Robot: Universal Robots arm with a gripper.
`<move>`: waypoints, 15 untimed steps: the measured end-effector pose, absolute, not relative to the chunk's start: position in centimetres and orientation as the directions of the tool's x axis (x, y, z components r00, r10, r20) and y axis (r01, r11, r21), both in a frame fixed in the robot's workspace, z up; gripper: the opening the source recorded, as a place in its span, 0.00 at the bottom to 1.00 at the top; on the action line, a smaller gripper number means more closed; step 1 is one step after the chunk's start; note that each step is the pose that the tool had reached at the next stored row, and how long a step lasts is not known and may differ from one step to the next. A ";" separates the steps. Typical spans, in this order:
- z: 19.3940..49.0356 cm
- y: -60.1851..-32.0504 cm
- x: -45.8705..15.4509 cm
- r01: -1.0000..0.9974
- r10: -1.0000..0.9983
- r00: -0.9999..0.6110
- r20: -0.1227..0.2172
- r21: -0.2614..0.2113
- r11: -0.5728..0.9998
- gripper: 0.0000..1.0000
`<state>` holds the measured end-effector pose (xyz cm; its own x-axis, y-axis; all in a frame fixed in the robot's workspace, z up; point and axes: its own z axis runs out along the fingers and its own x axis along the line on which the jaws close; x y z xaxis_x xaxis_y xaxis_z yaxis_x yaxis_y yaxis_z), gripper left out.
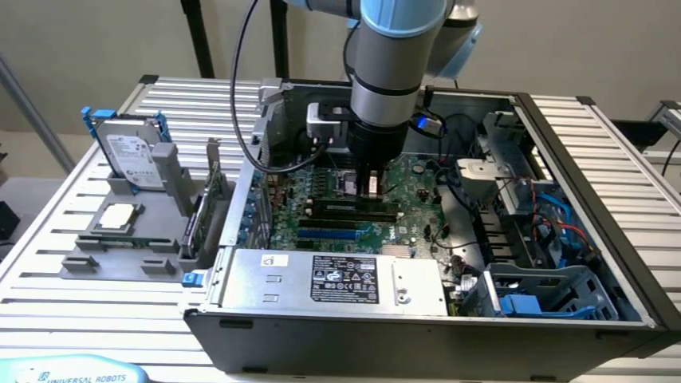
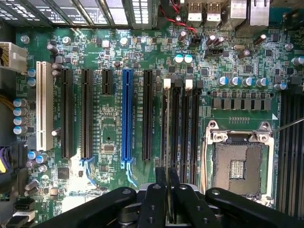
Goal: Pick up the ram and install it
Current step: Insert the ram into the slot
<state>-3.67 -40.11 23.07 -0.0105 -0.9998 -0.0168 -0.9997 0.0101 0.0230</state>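
**Trainee:** What does the exterior view show you?

**Instructor:** You see the arm reaching down into the open computer case (image 1: pixel 426 323), which sits on the slatted desk (image 1: pixel 75 319). The hand (image 1: pixel 371 191) hangs just above the black memory slots (image 1: pixel 346 211) of the green main board (image 1: pixel 309 187). Its fingers are pressed close on the ram (image 1: pixel 374 183), which stands upright between them. In front of the slots lies the grey power supply (image 1: pixel 340 279). On the desk at the exterior view's left, a grey stand (image 1: pixel 159 215) carries a hard drive (image 1: pixel 133 159), a square silver chip (image 1: pixel 115 217) and an upright green card (image 1: pixel 213 195).

**Trainee:** And the wrist view?

**Instructor:** You look straight down on the board. The hand's two black fingers (image 2: pixel 160 183) pinch the ram (image 2: pixel 166 142), seen edge-on as a thin strip. It runs in line with the memory slot marked by a white latch (image 2: pixel 166 84). You cannot tell whether it is seated in that slot. Next to this slot are a second latched slot (image 2: pixel 188 84) on one side and the long blue slot (image 2: pixel 126 118) farther off on the other. The open square chip socket (image 2: pixel 236 166) lies beyond the memory slots.
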 end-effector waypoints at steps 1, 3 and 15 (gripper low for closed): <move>23.1 -40.1 -3.7 -1.000 -1.000 -0.010 -0.017 0.023 0.010 0.13; 23.0 -40.1 -3.7 -1.000 -1.000 -0.010 -0.016 0.024 0.010 0.13; 22.7 -40.1 -3.8 -1.000 -1.000 -0.010 -0.014 0.025 0.010 0.13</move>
